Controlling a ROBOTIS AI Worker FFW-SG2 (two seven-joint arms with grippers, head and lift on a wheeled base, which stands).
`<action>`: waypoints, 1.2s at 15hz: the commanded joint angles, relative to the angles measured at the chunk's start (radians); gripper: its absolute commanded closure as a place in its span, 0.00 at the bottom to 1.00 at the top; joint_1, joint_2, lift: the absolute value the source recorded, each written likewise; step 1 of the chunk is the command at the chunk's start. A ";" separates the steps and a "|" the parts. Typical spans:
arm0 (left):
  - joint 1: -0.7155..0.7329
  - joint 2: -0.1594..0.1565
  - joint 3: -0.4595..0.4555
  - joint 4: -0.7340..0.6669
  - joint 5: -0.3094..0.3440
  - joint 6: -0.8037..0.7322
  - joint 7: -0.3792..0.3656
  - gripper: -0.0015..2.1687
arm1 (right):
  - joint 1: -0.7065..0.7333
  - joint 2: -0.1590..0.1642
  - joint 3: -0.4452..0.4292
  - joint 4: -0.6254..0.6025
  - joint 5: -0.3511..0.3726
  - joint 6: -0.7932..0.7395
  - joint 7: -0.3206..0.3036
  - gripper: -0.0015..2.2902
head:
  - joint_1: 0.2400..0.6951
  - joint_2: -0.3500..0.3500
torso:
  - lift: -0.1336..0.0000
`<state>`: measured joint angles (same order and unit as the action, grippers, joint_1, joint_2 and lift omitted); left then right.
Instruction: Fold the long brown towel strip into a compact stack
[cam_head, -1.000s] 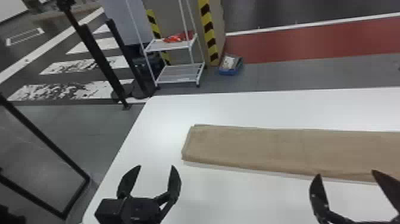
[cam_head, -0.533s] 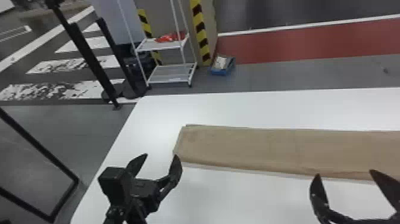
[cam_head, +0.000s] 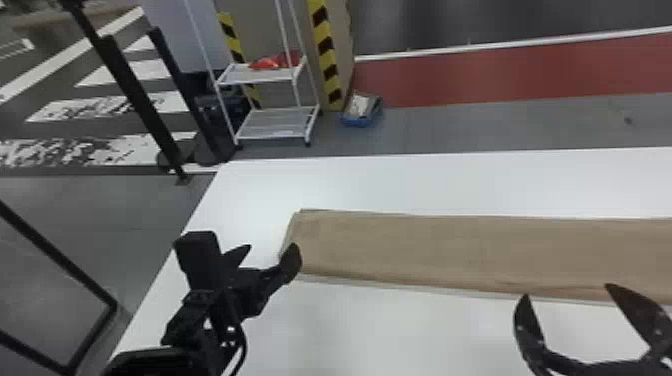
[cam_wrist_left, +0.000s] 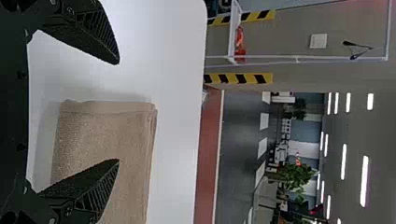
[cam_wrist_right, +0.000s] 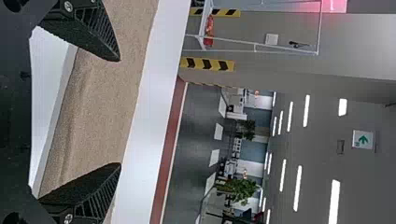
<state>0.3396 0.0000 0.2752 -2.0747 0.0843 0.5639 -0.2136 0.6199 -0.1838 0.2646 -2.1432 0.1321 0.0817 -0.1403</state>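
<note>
The towel (cam_head: 450, 250) is brown and long, and it lies flat on the white table (cam_head: 400, 330), going from left to right and out past the right edge of the head view. Its left end shows thin layers, one on top of the other. The left gripper (cam_head: 271, 248) is open, with its two black fingers spread well apart. It is by the left end of the towel. In the left wrist view, one finger (cam_wrist_left: 95, 182) is over the towel and the other one (cam_wrist_left: 93, 35) is over the white table, just past the towel's end. The right gripper (cam_head: 567, 291) is open too, with a wide gap between its fingers, and it is near the long side of the towel that is close to the robot. In the right wrist view, the towel shows in the gap. I cannot tell how high the fingers are over the table. Past the far side of the table is a white rack (cam_head: 275, 122) with a red thing (cam_head: 267, 63) on its top shelf. A blue box (cam_head: 357, 121) is on the floor near the rack, and yellow and black stripes (cam_head: 327, 55) go up and down behind it. Black poles (cam_head: 132, 95) are to the left of the rack, and a red band (cam_head: 500, 75) runs along the floor to the right
</note>
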 joint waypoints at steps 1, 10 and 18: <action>-0.108 -0.003 0.015 0.084 0.028 0.104 -0.035 0.07 | 0.000 -0.003 -0.007 -0.004 0.000 0.019 0.001 0.04 | 1.00 0.87 | 0.09; -0.220 -0.003 0.007 0.242 0.018 0.120 -0.036 0.07 | -0.015 -0.008 -0.007 -0.020 0.004 0.083 0.001 0.04 | 1.00 0.81 | 0.09; -0.234 -0.003 0.016 0.274 -0.018 0.163 -0.170 0.34 | -0.040 -0.006 0.002 -0.003 0.000 0.102 0.002 0.04 | 1.00 0.80 | 0.09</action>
<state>0.1053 0.0000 0.2901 -1.8048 0.0843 0.7259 -0.3600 0.5814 -0.1908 0.2668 -2.1483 0.1320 0.1828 -0.1380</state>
